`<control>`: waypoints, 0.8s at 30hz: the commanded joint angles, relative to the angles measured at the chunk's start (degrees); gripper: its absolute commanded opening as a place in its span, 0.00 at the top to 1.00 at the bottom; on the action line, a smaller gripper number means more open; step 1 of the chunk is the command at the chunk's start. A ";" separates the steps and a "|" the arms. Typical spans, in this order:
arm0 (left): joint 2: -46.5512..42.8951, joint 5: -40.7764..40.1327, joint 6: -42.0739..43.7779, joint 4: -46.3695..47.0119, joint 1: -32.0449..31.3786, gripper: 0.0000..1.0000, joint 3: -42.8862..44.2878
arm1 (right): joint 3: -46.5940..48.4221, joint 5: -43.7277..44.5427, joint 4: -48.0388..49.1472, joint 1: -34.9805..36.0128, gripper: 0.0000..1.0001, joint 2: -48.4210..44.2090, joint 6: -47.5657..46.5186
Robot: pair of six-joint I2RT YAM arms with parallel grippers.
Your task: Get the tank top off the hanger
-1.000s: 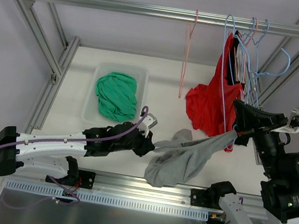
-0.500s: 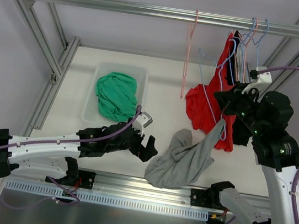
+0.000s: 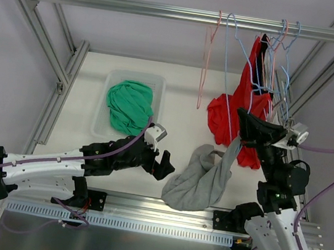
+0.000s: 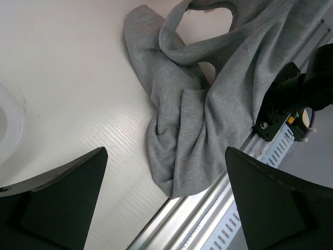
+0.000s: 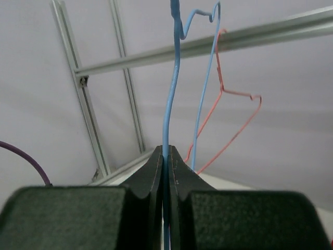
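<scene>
White worktop (image 3: 185,84) fills an aluminium frame, with a rail (image 3: 140,7) across the far side carrying wire hangers and a red garment (image 3: 224,117) at the right. At the near edge the grey tank top (image 3: 200,179) lies crumpled on the worktop, its long axis running from the front left up toward the far right. One narrow strip of it rises off the surface toward the right end effector (image 3: 242,118); whether that strip is looped on the hanger wire cannot be told. The lower hem of the heap lies just beside the front frame rail (image 4: 208,219), while bare worktop spreads to its left and beyond it, as far as a white bin (image 3: 116,77) holding a green garment (image 3: 130,106). Just left of the heap hovers the left end effector (image 3: 161,149), its fingers spread wide apart, gripping nothing and clear of the cloth. The right end effector has its fingers pressed together on the thin wire of a blue hanger (image 5: 171,104), whose shoulder end reaches up at the rail beside a pink hanger (image 5: 234,120).
</scene>
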 commanded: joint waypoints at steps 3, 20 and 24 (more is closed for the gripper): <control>0.61 0.68 0.38 0.50 -0.72 0.01 -0.29 | -4.19 -1.67 37.56 0.31 1.00 0.28 -3.46; -2.47 1.56 1.87 -0.03 -1.86 0.01 -0.82 | 13.80 8.07 -20.54 0.40 1.00 -1.03 -10.67; -1.07 1.04 2.84 -1.25 -1.86 0.01 0.32 | 21.28 8.88 -36.39 0.49 1.00 3.09 -10.49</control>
